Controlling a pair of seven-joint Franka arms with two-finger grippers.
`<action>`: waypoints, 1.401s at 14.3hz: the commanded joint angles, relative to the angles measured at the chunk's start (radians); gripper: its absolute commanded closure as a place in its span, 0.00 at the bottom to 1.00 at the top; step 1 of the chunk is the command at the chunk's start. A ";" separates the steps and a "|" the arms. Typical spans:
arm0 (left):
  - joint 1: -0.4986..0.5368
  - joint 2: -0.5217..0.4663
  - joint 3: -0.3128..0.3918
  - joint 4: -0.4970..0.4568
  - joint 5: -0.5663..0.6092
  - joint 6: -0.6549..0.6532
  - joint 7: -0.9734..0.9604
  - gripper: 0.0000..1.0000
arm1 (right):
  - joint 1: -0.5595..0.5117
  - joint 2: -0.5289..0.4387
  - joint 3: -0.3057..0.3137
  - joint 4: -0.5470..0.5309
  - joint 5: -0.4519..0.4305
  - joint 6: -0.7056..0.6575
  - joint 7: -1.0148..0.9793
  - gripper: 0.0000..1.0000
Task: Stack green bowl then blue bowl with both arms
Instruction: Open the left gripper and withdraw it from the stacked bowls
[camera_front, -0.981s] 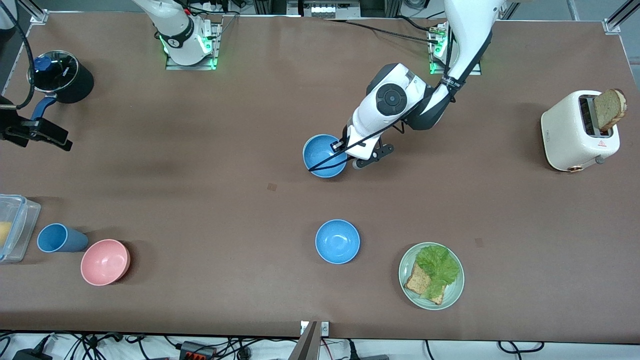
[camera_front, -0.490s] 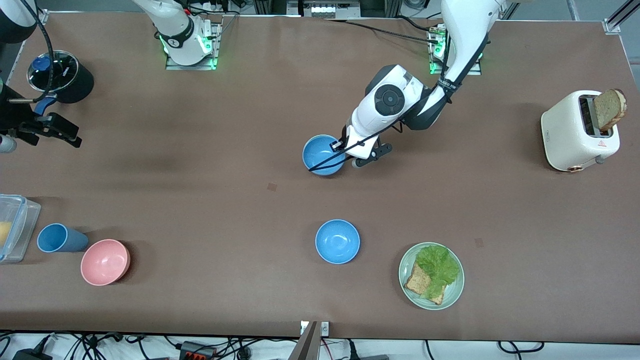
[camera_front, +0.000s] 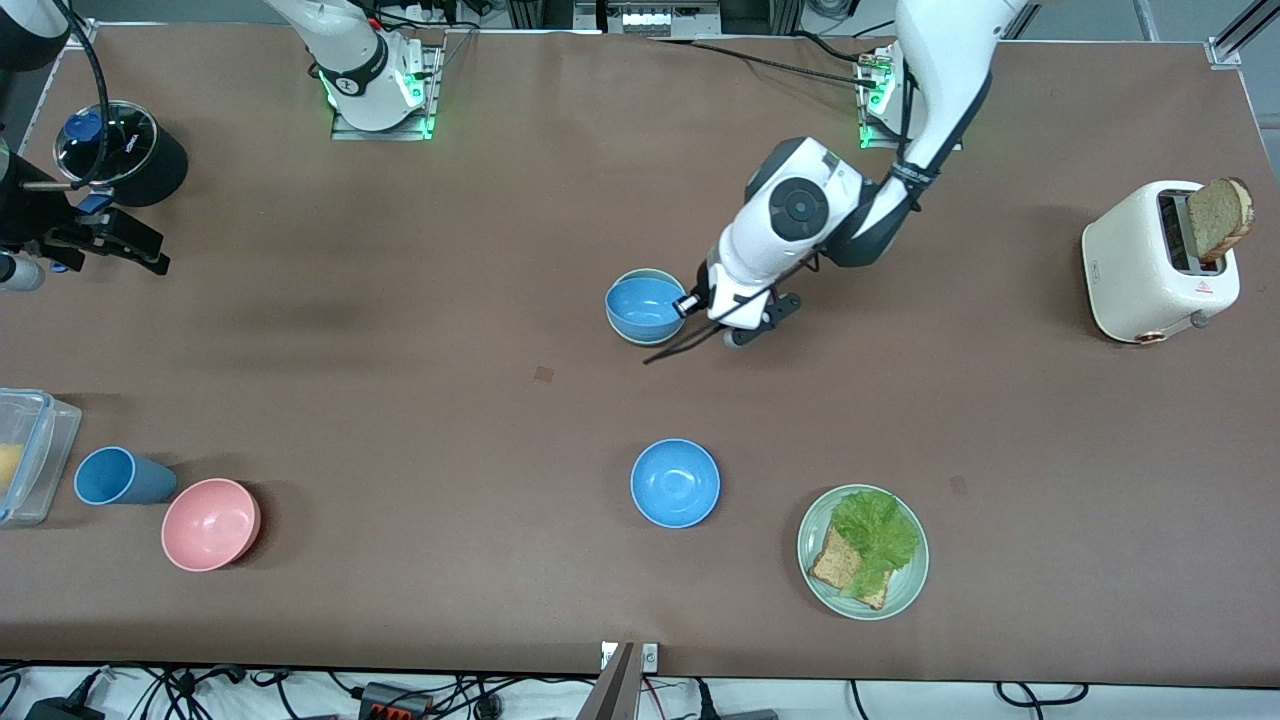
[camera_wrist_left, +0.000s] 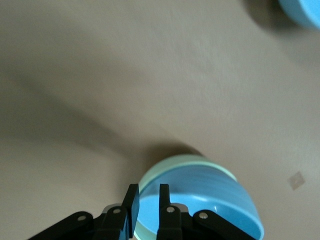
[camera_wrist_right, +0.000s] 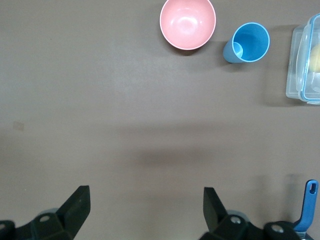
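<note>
A blue bowl (camera_front: 642, 303) sits nested in the green bowl (camera_front: 626, 329) at the table's middle; only the green rim shows around it. In the left wrist view the blue bowl (camera_wrist_left: 210, 195) lies inside the green rim (camera_wrist_left: 175, 161). My left gripper (camera_front: 690, 304) (camera_wrist_left: 146, 199) is at the rim on the left arm's side, fingers part open. A second blue bowl (camera_front: 675, 483) (camera_wrist_left: 302, 7) stands nearer the front camera. My right gripper (camera_front: 105, 240) (camera_wrist_right: 145, 205) is open and empty, over the right arm's end of the table.
A green plate (camera_front: 815, 520) with lettuce and toast stands beside the second blue bowl. A toaster (camera_front: 1150, 265) holding bread stands at the left arm's end. A pink bowl (camera_front: 210, 523) (camera_wrist_right: 187, 22), blue cup (camera_front: 120, 477) (camera_wrist_right: 247, 42), clear container (camera_front: 25, 455) (camera_wrist_right: 305, 60) and black pot (camera_front: 125, 150) are at the right arm's end.
The left gripper has shifted slightly toward the left arm's end and the blue bowl has sunk, so the green rim now shows. The right gripper has drifted toward the black pot.
</note>
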 joint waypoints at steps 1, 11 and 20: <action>0.059 -0.042 -0.004 0.060 -0.010 -0.152 0.084 0.77 | -0.003 -0.013 0.003 0.001 -0.006 -0.013 -0.010 0.00; 0.300 -0.055 0.008 0.315 0.017 -0.542 0.628 0.75 | -0.004 -0.001 0.003 0.015 -0.001 -0.020 -0.007 0.00; 0.432 -0.120 0.102 0.363 0.088 -0.626 1.073 0.00 | -0.003 0.008 0.004 0.029 -0.003 0.023 -0.009 0.00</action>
